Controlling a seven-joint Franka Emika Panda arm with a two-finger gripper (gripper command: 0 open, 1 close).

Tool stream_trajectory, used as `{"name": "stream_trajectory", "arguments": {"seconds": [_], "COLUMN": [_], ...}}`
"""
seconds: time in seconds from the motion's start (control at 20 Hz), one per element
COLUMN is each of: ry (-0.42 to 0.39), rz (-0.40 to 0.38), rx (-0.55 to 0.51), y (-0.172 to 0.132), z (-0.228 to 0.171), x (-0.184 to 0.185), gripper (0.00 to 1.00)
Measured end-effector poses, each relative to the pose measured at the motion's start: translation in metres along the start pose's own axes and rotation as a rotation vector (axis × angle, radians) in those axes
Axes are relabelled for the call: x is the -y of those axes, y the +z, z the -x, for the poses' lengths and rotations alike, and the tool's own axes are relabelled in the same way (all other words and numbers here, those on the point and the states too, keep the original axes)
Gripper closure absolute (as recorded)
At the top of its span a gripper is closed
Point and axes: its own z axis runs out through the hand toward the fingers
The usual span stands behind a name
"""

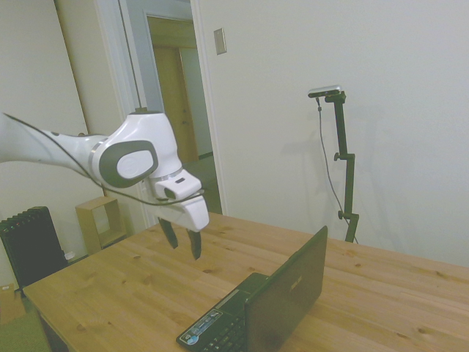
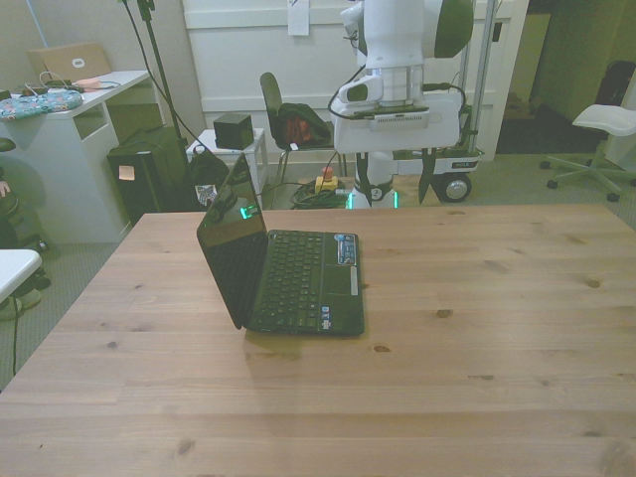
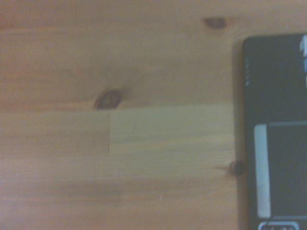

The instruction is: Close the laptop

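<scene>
From my remote station, the black laptop [image 2: 283, 266] sits open on the wooden table [image 2: 477, 338], lid upright and tilted slightly back, keyboard facing the front view's right, toward the bare stretch of tabletop. The gripper [image 2: 396, 187] hangs in the air above the table's far edge, well apart from the laptop, its two dark fingers [image 2: 364, 189] spread wide and pointing down, holding nothing. The side view gives me what the front view cannot: the matte back of the lid with its faint logo [image 1: 292, 277], and the gripper [image 1: 182, 240] clear of the table [image 1: 132, 286], on the keyboard side of the laptop [image 1: 256, 308]. The front view alone shows the glossy screen face, with green glints near its upper edge; the small bluish sticker [image 2: 345, 243] on the base shows in the side view too. The wrist view, soft in focus, shows knotted pine boards [image 3: 120, 120] and one dark corner of the laptop's base [image 3: 276, 105] with a pale strip along it; I cannot tell from it what part of the base that strip is.
</scene>
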Motion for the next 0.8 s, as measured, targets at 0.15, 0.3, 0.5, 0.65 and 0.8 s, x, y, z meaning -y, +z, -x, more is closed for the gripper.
{"name": "stream_trajectory", "arguments": {"seconds": [0.15,0.3,0.5,0.65,0.8], "ry": [0.028,0.071,0.143,0.223,0.288], "rz": [0.001,0.004,0.014,0.034,0.049], "rx": [-0.026,-0.042,-0.051,-0.046,-0.047], "y": [-0.031,-0.070,-0.105,-0.120,-0.143], "z": [-0.028,-0.049,-0.074,-0.098,-0.110], "x": [0.014,0.015,-0.007,-0.046,-0.096], "gripper": [0.00,0.00,0.00,0.00,0.00]}}
